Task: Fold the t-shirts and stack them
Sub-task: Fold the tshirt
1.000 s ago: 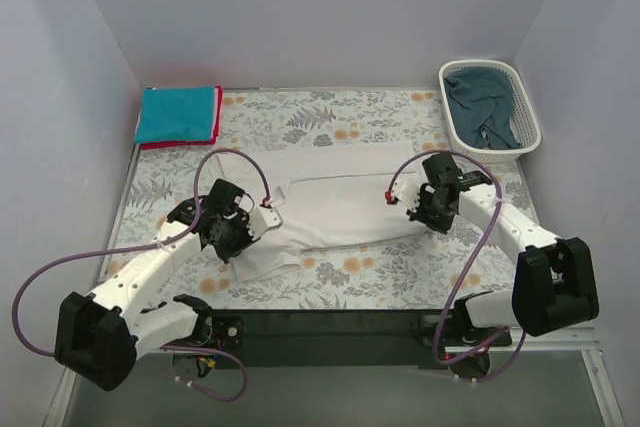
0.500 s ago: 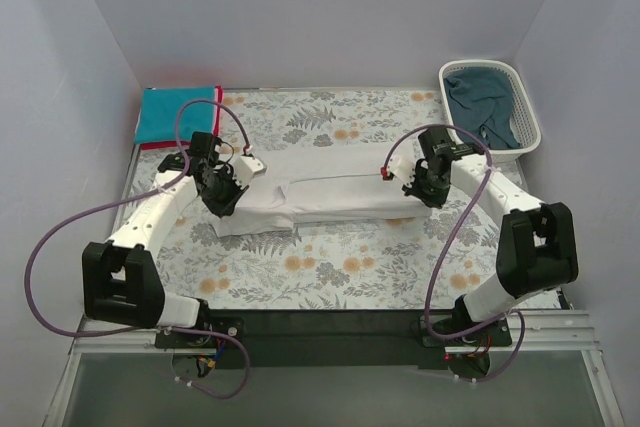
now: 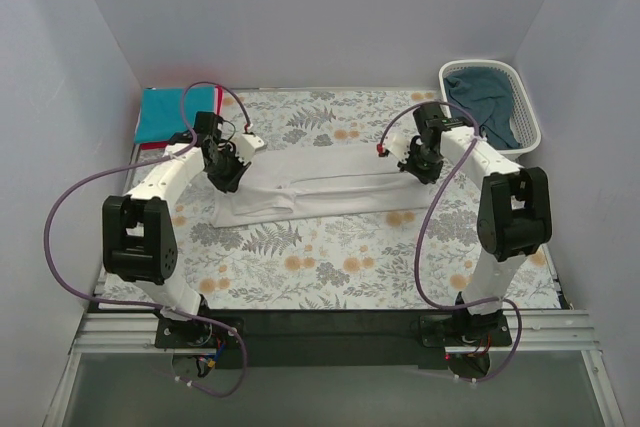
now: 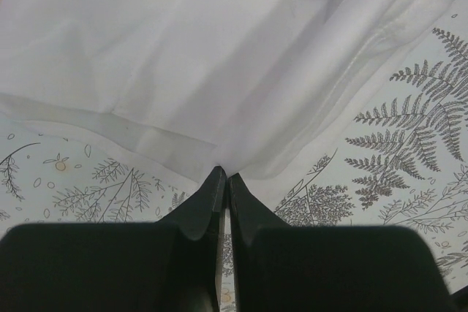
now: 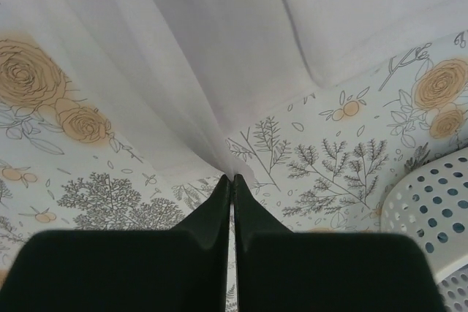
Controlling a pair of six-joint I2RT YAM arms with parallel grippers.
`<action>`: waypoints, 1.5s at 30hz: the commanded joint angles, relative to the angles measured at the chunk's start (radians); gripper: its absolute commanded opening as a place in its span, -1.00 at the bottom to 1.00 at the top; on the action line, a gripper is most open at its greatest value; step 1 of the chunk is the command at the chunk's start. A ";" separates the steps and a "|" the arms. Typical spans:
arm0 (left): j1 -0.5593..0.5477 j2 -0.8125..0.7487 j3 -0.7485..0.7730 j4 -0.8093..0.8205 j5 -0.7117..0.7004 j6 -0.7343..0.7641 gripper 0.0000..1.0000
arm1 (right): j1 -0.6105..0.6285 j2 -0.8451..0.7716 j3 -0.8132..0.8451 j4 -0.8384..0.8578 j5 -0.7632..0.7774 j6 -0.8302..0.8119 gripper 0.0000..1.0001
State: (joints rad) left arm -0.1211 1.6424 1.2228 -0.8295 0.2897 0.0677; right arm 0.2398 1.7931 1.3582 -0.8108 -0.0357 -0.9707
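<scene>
Fingers (image 4: 205,206) of the left gripper (image 4: 223,177) and right gripper (image 5: 232,179) are clamped on edges of the limp, light white t-shirt (image 3: 330,187).

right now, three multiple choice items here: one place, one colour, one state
1. Where is the white slatted plastic basket? A far right corner B far left corner C near edge
2. What colour is the cloth t-shirt inside it? A yellow B dark blue-teal C red
3. Both arms' jaws are: A wide open B shut on the basket C shut on the white cloth t-shirt
1 A, it sits far right in the top view. 2 B, dark blue-teal cloth fills it. 3 C, both wrist views show them pinching white cloth.
</scene>
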 commanded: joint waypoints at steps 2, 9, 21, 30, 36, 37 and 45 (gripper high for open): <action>0.034 0.016 0.043 0.038 0.023 0.024 -1.00 | -0.011 0.055 0.094 -0.016 0.013 -0.059 -0.97; 0.041 0.040 0.032 0.073 0.023 0.020 -1.00 | -0.011 0.123 0.150 -0.018 0.019 -0.053 -0.97; 0.080 0.062 0.033 0.083 0.019 -0.060 -0.38 | -0.026 0.160 0.257 -0.007 0.030 0.093 -0.14; 0.219 -0.047 -0.051 0.026 0.144 -0.221 -0.14 | -0.068 0.058 0.119 -0.037 -0.119 0.295 -0.14; 0.222 -0.043 -0.144 0.119 0.147 -0.324 -0.13 | -0.086 0.112 0.111 -0.016 -0.220 0.381 -0.14; 0.224 -0.036 -0.158 0.133 0.122 -0.333 -0.13 | -0.085 0.133 0.114 -0.013 -0.234 0.395 -0.14; 0.222 0.005 -0.252 0.190 0.039 -0.344 -0.36 | -0.086 0.226 0.094 0.055 -0.217 0.431 -0.22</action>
State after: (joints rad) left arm 0.1024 1.6478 0.9913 -0.6838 0.3622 -0.2665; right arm 0.1574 1.9915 1.4620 -0.7872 -0.2363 -0.5735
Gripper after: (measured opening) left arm 0.360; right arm 0.399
